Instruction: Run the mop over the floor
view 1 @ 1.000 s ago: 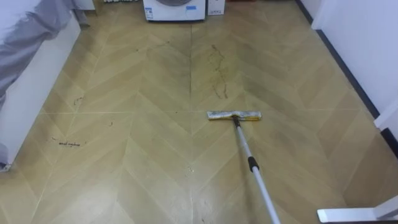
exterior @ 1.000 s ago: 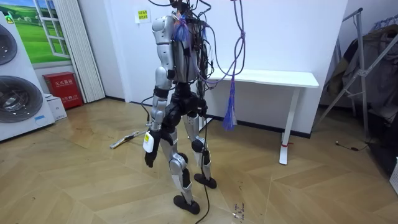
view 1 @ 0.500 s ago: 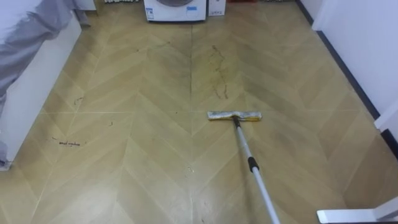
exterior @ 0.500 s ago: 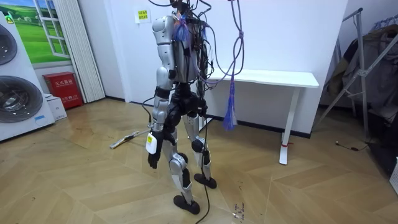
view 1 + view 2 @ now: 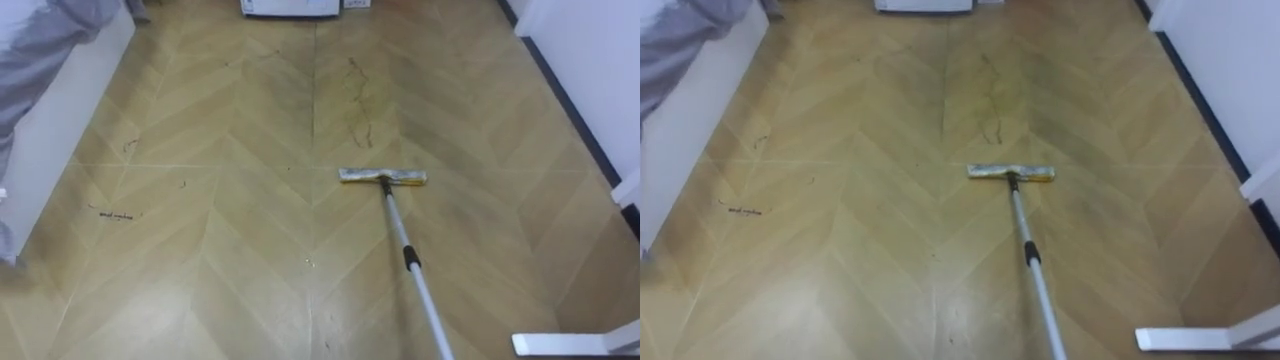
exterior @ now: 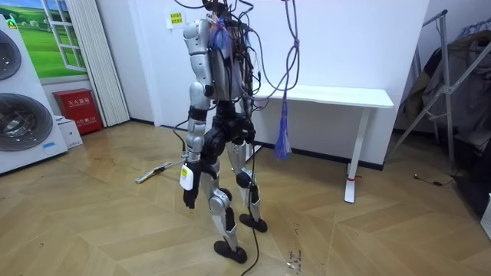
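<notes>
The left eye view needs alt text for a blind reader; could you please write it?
A flat mop with yellowish head and silver pole rests on a herringbone wooden floor, just short of a dark scuff streak.

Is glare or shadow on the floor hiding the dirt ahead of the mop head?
Left eye view: a pale sheen on the floor beside the pole, nearer than the mop head; the dark streak beyond it reads plainly. Room view: even light, no glare around the mop.

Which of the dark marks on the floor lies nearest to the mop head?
The long wavy streak straight ahead of the mop head; the smaller marks lie far off to the left.
</notes>
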### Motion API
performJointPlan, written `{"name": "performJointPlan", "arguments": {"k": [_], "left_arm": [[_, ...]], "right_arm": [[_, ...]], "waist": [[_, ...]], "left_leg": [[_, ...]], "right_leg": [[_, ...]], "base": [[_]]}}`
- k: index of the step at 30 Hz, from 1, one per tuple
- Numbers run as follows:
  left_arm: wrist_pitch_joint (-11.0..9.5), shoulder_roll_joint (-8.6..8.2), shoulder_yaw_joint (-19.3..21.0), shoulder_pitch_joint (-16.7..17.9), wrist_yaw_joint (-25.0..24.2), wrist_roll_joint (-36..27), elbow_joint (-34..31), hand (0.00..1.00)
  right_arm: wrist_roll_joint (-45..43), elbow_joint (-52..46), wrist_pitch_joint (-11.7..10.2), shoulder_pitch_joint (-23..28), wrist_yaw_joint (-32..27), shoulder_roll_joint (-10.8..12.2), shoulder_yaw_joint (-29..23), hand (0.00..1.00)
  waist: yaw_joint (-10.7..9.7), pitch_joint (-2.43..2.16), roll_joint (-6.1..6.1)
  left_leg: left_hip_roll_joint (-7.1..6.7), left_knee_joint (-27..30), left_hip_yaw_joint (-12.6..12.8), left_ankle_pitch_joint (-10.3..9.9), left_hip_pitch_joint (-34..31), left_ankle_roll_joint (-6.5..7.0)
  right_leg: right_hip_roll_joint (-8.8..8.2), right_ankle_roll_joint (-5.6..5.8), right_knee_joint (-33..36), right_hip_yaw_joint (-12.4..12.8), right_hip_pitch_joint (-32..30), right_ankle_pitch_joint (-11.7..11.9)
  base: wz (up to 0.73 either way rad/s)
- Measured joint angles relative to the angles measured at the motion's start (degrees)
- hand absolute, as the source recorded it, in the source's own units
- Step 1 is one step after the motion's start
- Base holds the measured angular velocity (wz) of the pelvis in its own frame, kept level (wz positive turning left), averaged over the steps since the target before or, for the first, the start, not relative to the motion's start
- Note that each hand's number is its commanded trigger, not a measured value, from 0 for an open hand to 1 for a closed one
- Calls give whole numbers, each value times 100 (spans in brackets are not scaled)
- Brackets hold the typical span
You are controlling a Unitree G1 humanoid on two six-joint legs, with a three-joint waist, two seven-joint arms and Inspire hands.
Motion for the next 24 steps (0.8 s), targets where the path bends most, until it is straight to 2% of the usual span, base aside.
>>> {"name": "performJointPlan", "arguments": {"k": [1, 2, 4, 8, 11, 14, 17, 19, 24], "left_arm": [[-22, 11, -1, -101, 22, 8, 5, 0], [-66, 13, -1, -192, 91, 7, 19, 0], [-176, 21, -1, -365, 166, 6, 186, 0], [-299, 23, -10, -745, 338, -256, 513, 0], [-336, 32, 17, -867, 497, -451, 679, 0], [-334, 51, 23, -1000, 620, -823, 802, 0], [-306, 58, 28, -1024, 693, -908, 889, 0], [-161, 65, -19, -1008, 747, -1172, 891, 0], [-103, 69, -266, -996, 867, -1614, 887, 0]], "right_arm": [[126, 40, -8, -59, -17, 1, 0, 100], [223, 86, -21, -122, -52, 1, 1, 100], [307, 134, -62, -255, -98, -1, -1, 100], [562, 344, -145, -567, -250, -24, -6, 100], [763, 357, -264, -594, -387, -42, -1, 100], [987, 365, -286, -630, -536, -43, 2, 100], [1090, 392, -285, -632, -627, -44, 7, 100], [1142, 441, -261, -613, -715, -53, 32, 100], [1286, 578, -172, -722, -790, -56, 209, 100]], "waist": [[-2, 10, 29], [11, 48, 13], [25, 67, 39], [-15, 135, 162], [35, 154, 202], [117, 147, 220], [194, 148, 229], [178, 153, 279], [364, 137, 291]], "left_leg": [[0, 70, -14, 0, -116, 0], [4, 140, -14, 0, -274, 0], [14, 270, -12, 0, -539, 0], [41, 671, -25, 5, -1296, 8], [67, 938, -24, 5, -1722, 8], [44, 1366, -27, 3, -2400, 6], [-1, 1842, -58, -24, -3063, -35], [-35, 2294, -160, -146, -3524, -101], [-24, 3261, -189, -325, -4134, -287]], "right_leg": [[0, -3, 22, -32, -78, 5], [-2, -4, 107, -43, -230, 5], [2, -12, 217, -59, -484, 10], [-2, -18, 550, -179, -1184, 11], [-12, -48, 957, -200, -1659, -32], [-69, -113, 1539, -192, -2370, -207], [-145, -169, 2228, -172, -3107, -453], [-209, -245, 2835, -230, -3593, -707], [-371, -495, 4040, -251, -4309, -1154]], "base": [[11], [10], [4], [13], [6], [12], [13], [20], [2]]}}
